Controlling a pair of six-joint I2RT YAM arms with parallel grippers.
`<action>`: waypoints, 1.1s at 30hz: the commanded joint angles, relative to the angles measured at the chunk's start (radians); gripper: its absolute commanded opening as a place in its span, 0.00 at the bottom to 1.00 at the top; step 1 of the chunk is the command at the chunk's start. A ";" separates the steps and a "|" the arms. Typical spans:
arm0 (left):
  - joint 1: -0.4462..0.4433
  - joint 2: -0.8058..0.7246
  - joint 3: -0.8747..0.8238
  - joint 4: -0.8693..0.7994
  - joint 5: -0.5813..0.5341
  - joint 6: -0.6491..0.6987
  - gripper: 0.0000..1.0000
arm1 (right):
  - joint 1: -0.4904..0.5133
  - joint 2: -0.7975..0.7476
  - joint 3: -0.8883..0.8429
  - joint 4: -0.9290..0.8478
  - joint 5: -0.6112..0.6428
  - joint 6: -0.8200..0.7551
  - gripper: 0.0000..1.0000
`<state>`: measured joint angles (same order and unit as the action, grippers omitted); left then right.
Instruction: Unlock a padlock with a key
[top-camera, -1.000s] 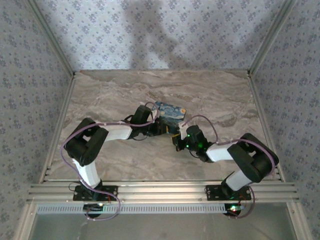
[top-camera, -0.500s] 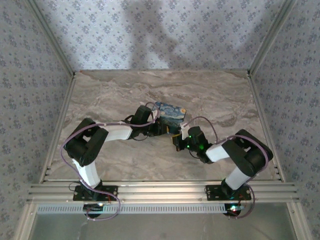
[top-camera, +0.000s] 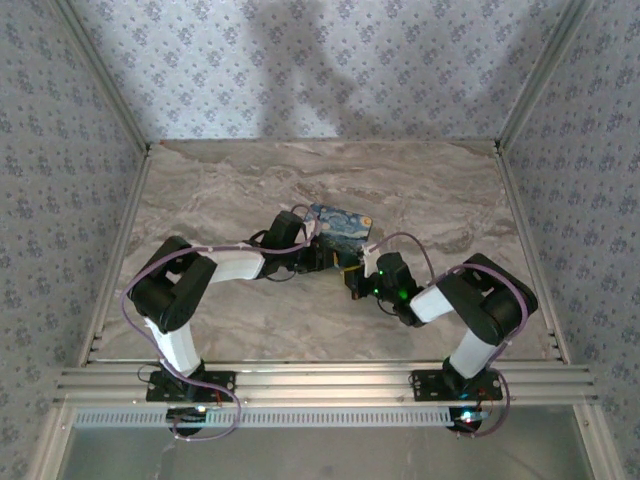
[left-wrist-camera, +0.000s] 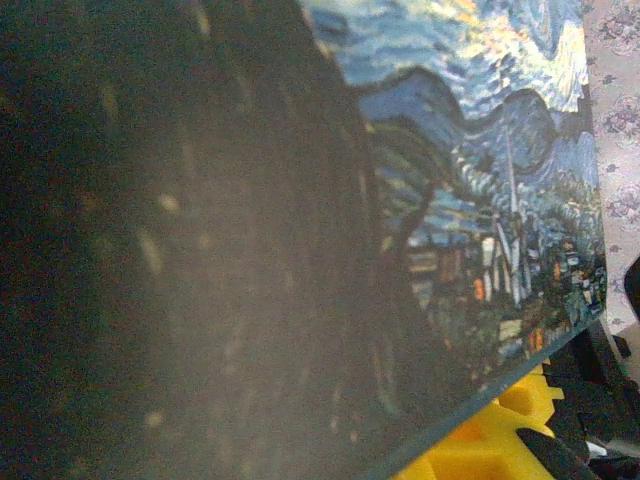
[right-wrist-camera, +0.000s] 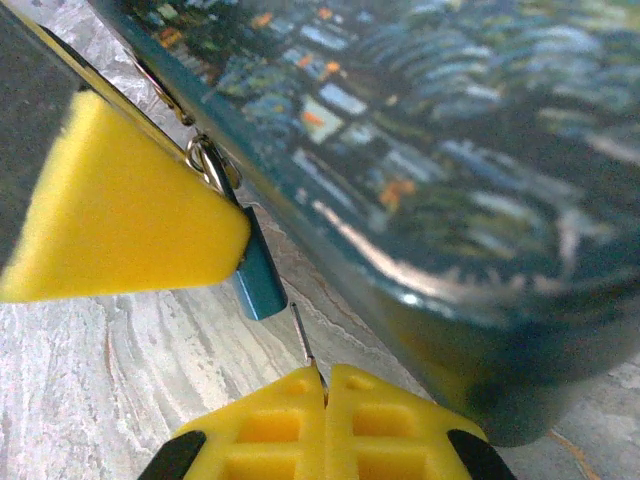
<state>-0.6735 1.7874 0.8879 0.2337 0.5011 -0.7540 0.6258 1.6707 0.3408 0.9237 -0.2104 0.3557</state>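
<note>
1. Box (top-camera: 340, 225): blue, painted with a night sky; lying flat mid-table on the marble table (top-camera: 220, 190), at 12 o'clock from both grippers.
2. Padlock (right-wrist-camera: 260, 275): teal body hanging off the box's near edge. Small metal loop (right-wrist-camera: 205, 155) at its 11 o'clock, possibly the lock's shackle; too small to tell.
3. Padlock: judged to hang at the box's clasp; teal body in view beside a yellow pad.
4. Left gripper (top-camera: 325, 258): at the box's 7 o'clock. One yellow pad (right-wrist-camera: 120, 215) set against the clasp area, seemingly to steady the lock for the key. Apart or together: cannot tell.
5. Right gripper (right-wrist-camera: 325, 395): at the box's 6 o'clock; yellow fingertips pressed together, clamped on the key.
6. Key (right-wrist-camera: 303, 345): thin metal sliver pointing toward 11 o'clock, tip just below the padlock. Pinched at its base, apparently to leave the blade free for insertion.
7. Step in hand, judged: lining key up with keyhole; lock not yet open.
8. Next move, judged: fine aiming at a hidden slot. Risks: key twisting in the pinch, lock swinging aside.
</note>
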 joint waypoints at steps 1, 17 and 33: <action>-0.008 -0.039 0.025 0.003 0.007 -0.008 0.23 | -0.006 0.014 -0.009 0.047 -0.018 0.015 0.00; -0.008 -0.039 0.021 0.005 -0.002 -0.016 0.23 | -0.010 0.020 -0.027 0.088 -0.025 0.021 0.00; -0.009 -0.044 0.014 0.023 -0.009 -0.055 0.23 | -0.001 0.012 -0.061 0.120 -0.028 0.011 0.00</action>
<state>-0.6754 1.7874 0.8879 0.2340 0.4969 -0.7986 0.6197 1.6787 0.2893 1.0012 -0.2249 0.3737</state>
